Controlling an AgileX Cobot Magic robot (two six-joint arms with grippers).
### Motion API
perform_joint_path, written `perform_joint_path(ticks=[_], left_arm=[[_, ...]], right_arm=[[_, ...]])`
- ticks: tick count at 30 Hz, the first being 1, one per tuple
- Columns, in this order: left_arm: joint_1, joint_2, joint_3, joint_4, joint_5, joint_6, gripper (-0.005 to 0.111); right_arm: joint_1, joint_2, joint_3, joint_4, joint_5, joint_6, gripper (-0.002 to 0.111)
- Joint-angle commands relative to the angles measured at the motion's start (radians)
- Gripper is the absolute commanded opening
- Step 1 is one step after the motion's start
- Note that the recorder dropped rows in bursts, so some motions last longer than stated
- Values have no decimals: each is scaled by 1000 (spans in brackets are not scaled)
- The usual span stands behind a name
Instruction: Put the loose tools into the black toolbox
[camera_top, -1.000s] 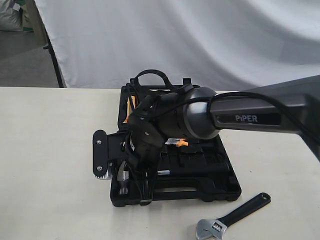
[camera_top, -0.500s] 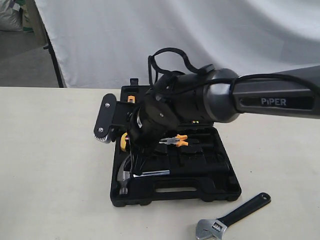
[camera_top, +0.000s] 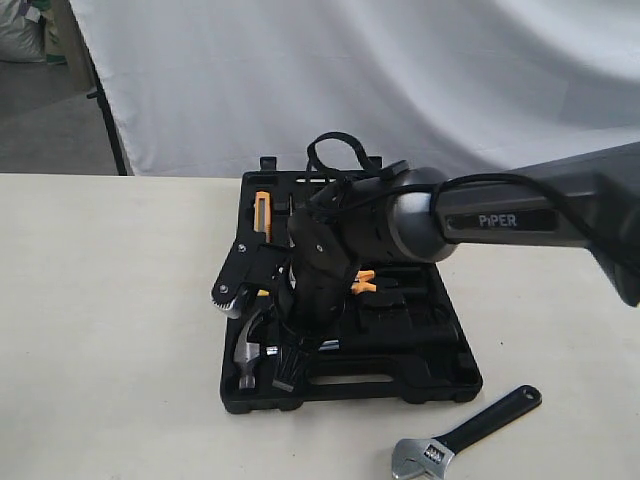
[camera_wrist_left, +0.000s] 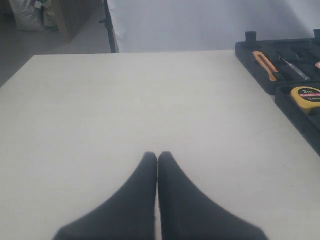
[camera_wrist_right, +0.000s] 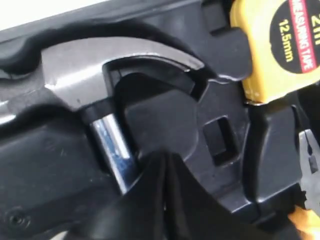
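The black toolbox (camera_top: 400, 385) lies open in the middle of the table. The claw hammer (camera_top: 247, 360) rests in its front-left recess, head (camera_wrist_right: 100, 65) and chrome shaft (camera_wrist_right: 112, 145) close up in the right wrist view. My right gripper (camera_top: 284, 374) points down over the hammer's shaft, and its fingers (camera_wrist_right: 165, 156) are shut together with nothing between them. The adjustable wrench (camera_top: 465, 432) lies loose on the table in front of the box, to the right. My left gripper (camera_wrist_left: 157, 156) hovers shut over bare table, well away from the toolbox (camera_wrist_left: 250, 55).
A yellow tape measure (camera_wrist_right: 280, 45) and orange-handled pliers (camera_top: 362, 282) sit in the box near the hammer. An orange utility knife (camera_wrist_left: 264, 64) lies in the lid half. A white cloth backdrop (camera_top: 350, 80) hangs behind the table.
The right arm lifted off the hammer, leaving it in its recess, then dropped back over the shaft. Its jaws went from open to shut.
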Motion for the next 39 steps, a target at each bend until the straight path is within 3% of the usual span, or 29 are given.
perform_joint_path(ticks=[1, 15, 28, 39], left_arm=[[25, -3, -3, 4, -7, -5, 1], [25, -3, -3, 4, -7, -5, 1], [25, -3, -3, 4, -7, -5, 1], [25, -3, -3, 4, -7, -5, 1]], right_arm=[[1, 26, 7, 8, 21, 3, 0], [-5, -114, -38, -3, 25, 17, 0], [-11, 101, -38, -3, 129, 21, 0], [-11, -28, -121, 45, 108, 66, 0]])
